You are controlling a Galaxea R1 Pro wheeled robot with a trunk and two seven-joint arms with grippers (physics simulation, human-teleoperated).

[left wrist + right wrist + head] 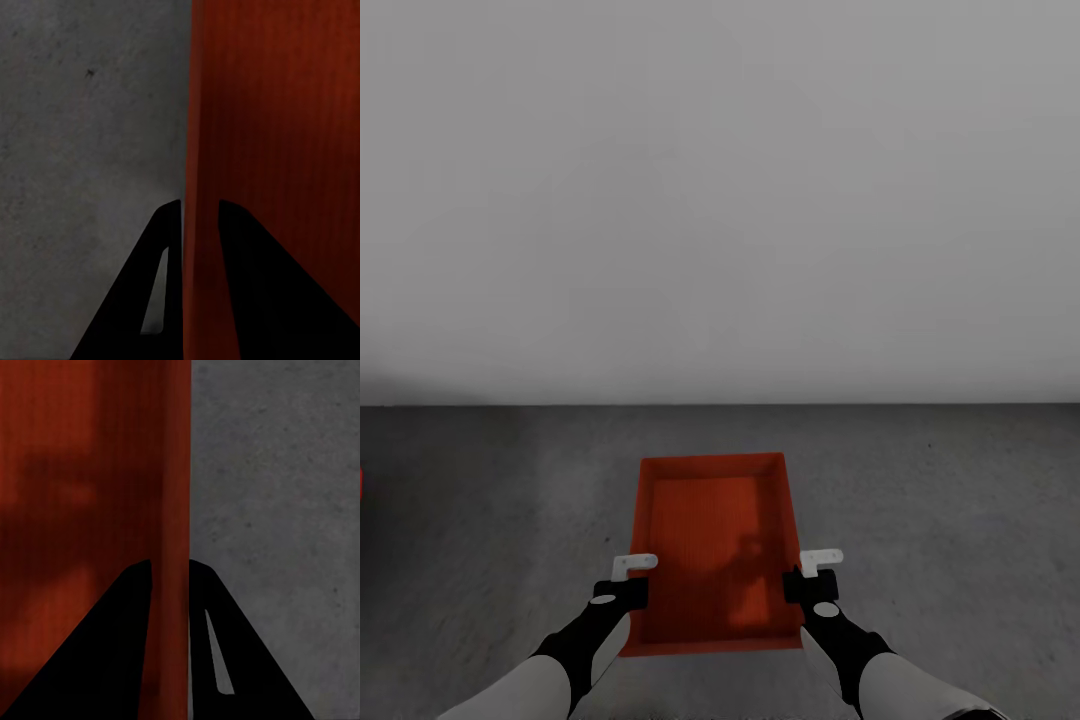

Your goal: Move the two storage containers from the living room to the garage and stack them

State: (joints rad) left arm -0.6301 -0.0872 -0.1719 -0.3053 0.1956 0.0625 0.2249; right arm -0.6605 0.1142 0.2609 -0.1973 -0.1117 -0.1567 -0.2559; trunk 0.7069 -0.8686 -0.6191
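Note:
One red-orange storage container [712, 545] lies level over the garage's dark grey concrete floor [940, 500], its long side pointing at the wall. My left gripper [632, 580] is shut on its left wall and my right gripper [812, 575] on its right wall. In the left wrist view the black fingers [169, 247] straddle the thin red wall [196, 150], and my left gripper [199, 214] pinches it. The right wrist view shows my right gripper [170, 570] clamped the same way on the container wall [174, 472]. I cannot tell whether the container touches the floor.
A plain white-grey wall [720, 200] stands straight ahead, meeting the floor just beyond the container. A small red sliver [362, 482] shows at the far left edge; what it is cannot be told. Bare concrete stretches to both sides.

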